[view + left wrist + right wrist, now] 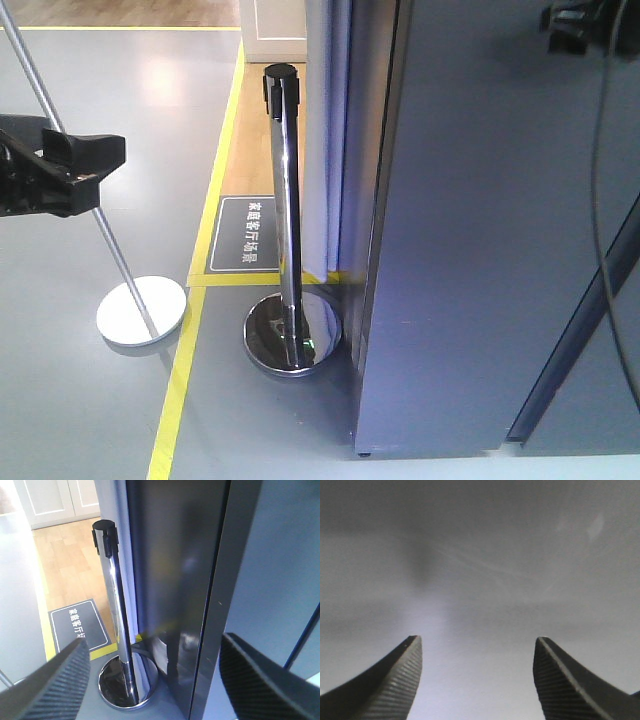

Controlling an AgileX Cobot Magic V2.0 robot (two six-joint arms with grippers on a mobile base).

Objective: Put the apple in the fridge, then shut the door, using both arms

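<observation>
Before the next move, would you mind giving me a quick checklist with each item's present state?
1. Left gripper open and empty: ok.
2. Right gripper open and empty: ok.
3. Apple inside fridge: cannot tell, no apple in view.
4. Door fully shut: cannot tell, only its dark outside and edge show.
5. Right gripper facing a flat grey surface up close: ok; which surface, cannot tell.
6. Stanchion post stands close beside the fridge, near the left arm's side: not ok.

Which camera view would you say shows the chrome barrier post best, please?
The front-facing view: the chrome barrier post shows whole there, from black cap to round base, standing beside the fridge. The left wrist view shows the post too, though one finger of the gripper crowds its base. The right wrist view shows only a grey surface.
</observation>
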